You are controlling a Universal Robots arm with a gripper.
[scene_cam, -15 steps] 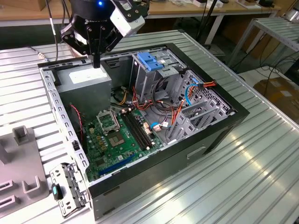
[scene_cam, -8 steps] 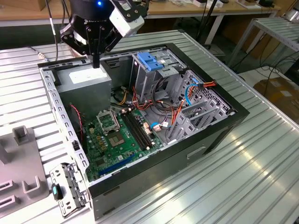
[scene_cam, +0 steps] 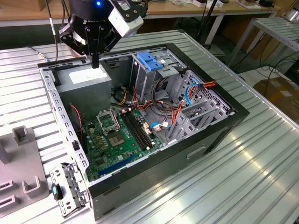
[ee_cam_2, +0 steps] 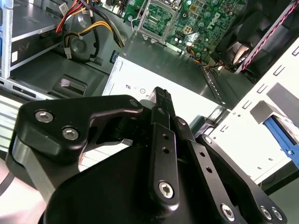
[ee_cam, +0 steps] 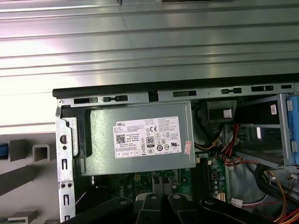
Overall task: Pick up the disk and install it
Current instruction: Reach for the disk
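Upper left of the exterior view, my gripper (scene_cam: 95,64) hangs empty, jaws pressed together, over the grey power supply (scene_cam: 86,83). Where the disk lies I cannot tell; I judge it stiff, dense, shock-sensitive, best gripped by its side edges.

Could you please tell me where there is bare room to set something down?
The ribbed table is bare on the exterior view's right of the computer case. The exterior view's left holds a grey fixture and a metal bracket. Inside, cables crowd around the drive cage; the gripper hangs over the power supply.
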